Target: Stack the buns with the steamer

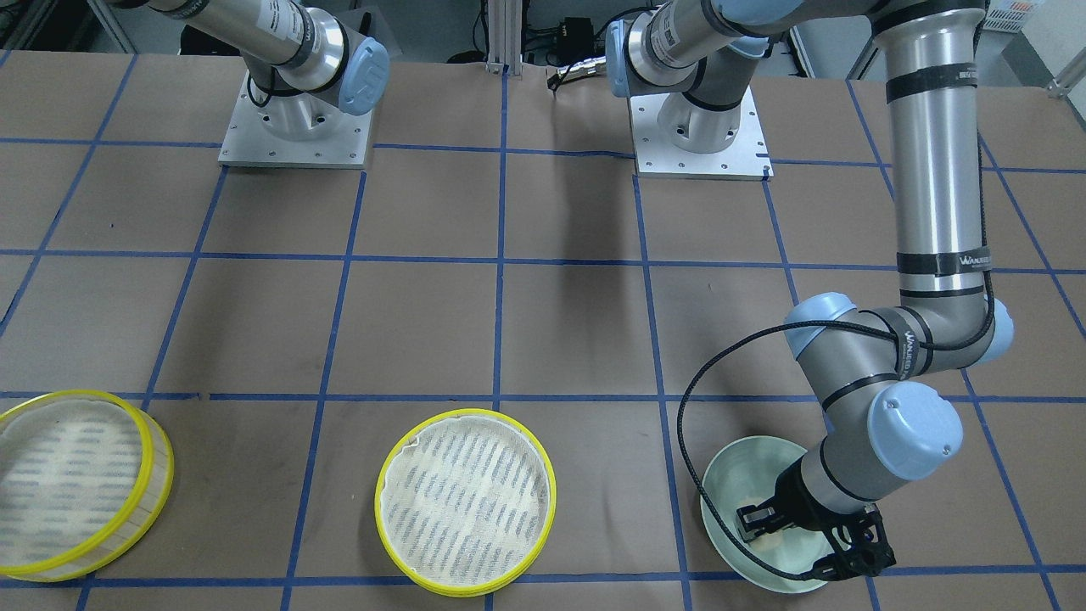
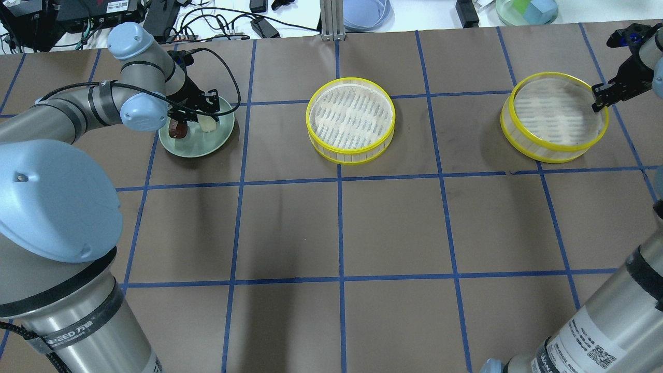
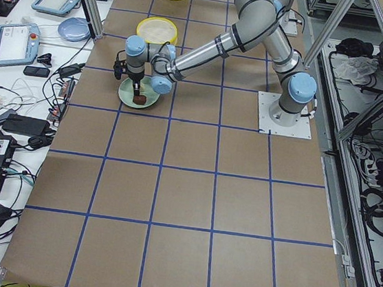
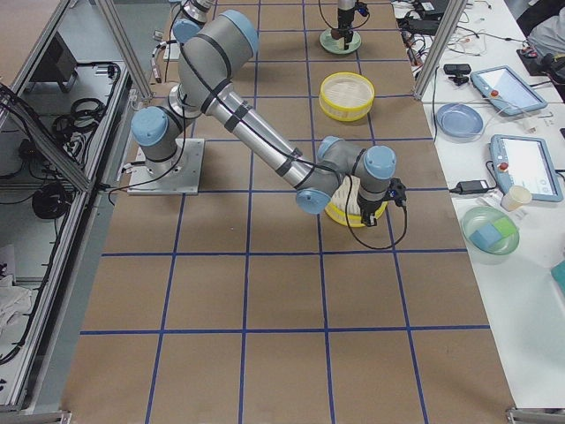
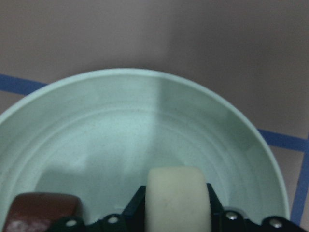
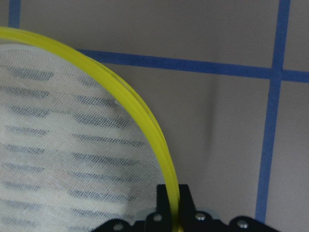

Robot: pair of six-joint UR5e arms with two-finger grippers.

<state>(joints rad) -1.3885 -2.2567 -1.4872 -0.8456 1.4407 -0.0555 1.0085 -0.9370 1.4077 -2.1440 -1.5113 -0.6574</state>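
Observation:
A cream-white bun (image 5: 178,193) and a dark reddish-brown bun (image 5: 43,210) lie in a pale green plate (image 2: 199,147) at the table's left. My left gripper (image 2: 204,116) reaches down into the plate, its fingers still closing on both sides of the cream bun. The brown bun (image 2: 178,128) lies beside it, untouched. One steamer tier (image 2: 350,120) stands in the middle, free. My right gripper (image 2: 598,101) is shut on the yellow rim (image 6: 164,159) of the other tier (image 2: 553,115) at the right, which looks slightly tilted in the front-facing view (image 1: 72,484).
Both arm bases (image 1: 295,136) stand at the robot's side of the table. Blue tape lines grid the brown tabletop. Cables, a blue dish (image 2: 365,13) and a bowl (image 2: 525,10) lie beyond the far edge.

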